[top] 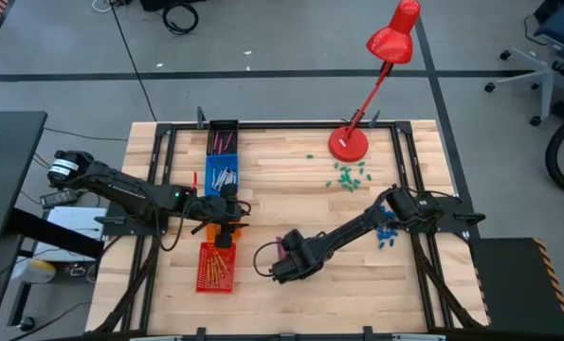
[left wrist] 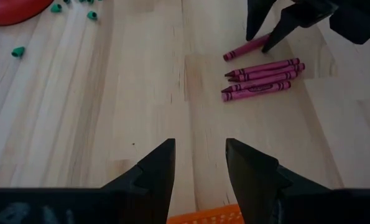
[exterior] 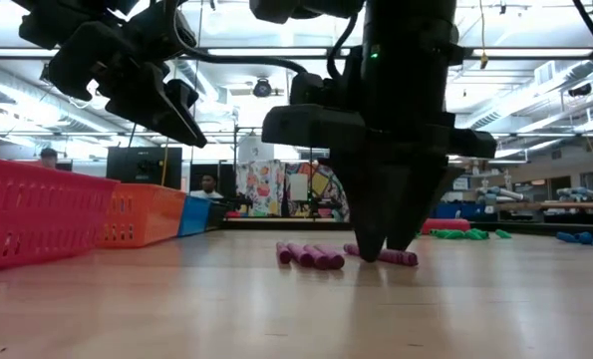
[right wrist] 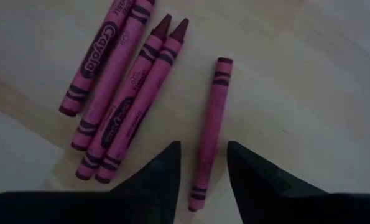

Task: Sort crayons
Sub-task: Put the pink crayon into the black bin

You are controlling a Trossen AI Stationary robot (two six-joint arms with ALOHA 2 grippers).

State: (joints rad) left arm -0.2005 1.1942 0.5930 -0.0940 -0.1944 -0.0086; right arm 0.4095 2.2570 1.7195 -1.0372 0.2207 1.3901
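Crayons first: five magenta ones are lying loose on the wood near the middle-front of the table. Four sit side by side in a little cluster, and a single magenta crayon is just beside them, apart from the rest.

Right gripper is down over that single one w/ a finger on each side. Fingers are parted and, afaict, not clamped on it yet, so it's straddling, not holding. In the low view the tips look like they're at table level right by the crayon.

Left gripper is hovering open near the orange bin, nothing between its fingers, just waiting imo.

Bins are in a row on the left side of the table: dark bin w/ some pink sticks in it, blue bin w/ grey ones, orange bin, red bin w/ orange ones.

Step in hand looks like the pick on the lone magenta crayon. Next move prob needs: close squarely on the barrel w/o rolling it into the cluster, lift straight up, then carry it across to the dark bin at the far end. Thin round stick, so it could slip or twist if the pinch is off-centre.
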